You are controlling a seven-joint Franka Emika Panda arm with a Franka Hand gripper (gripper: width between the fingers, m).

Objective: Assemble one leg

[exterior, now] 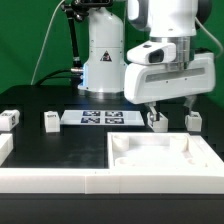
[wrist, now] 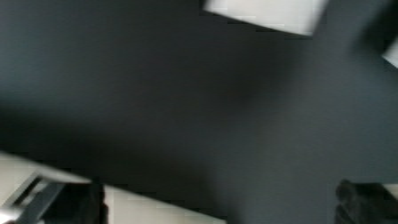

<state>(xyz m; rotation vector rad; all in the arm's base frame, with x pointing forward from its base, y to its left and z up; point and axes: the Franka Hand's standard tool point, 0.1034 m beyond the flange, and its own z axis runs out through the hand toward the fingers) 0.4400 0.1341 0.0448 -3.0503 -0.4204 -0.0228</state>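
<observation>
Legs, four alike, lie on their sides in one row across the black bench [exterior: 60, 145]. On my exterior feed the leftmost leg [exterior: 8, 120] sits at the left edge. The second leg [exterior: 50, 121] is just left of the marker board [exterior: 100, 118], the third leg [exterior: 157, 122] is right of that board, and the rightmost leg [exterior: 194, 120] is a little further right. Each shows a dark tag on its side, though I cannot read them. The claw [exterior: 170, 108] hangs over the gap between the third and rightmost legs, spread wide and holding nothing. Its left finger comes down close by the third leg, and I cannot tell whether they touch. On the near side of those two legs lies a large white square panel [exterior: 160, 158] with a raised rim, taking up the near right of the bench. A white angled rail [exterior: 40, 178] runs along the near left. The arm's white base [exterior: 102, 60] rises on the far side of the marker board. My wrist feed is blurred: dark bench, the claw [wrist: 214, 205] with its fingertips [wrist: 54, 203] wide apart and bare surface between them, and a white patch [wrist: 267, 15] I cannot identify.
</observation>
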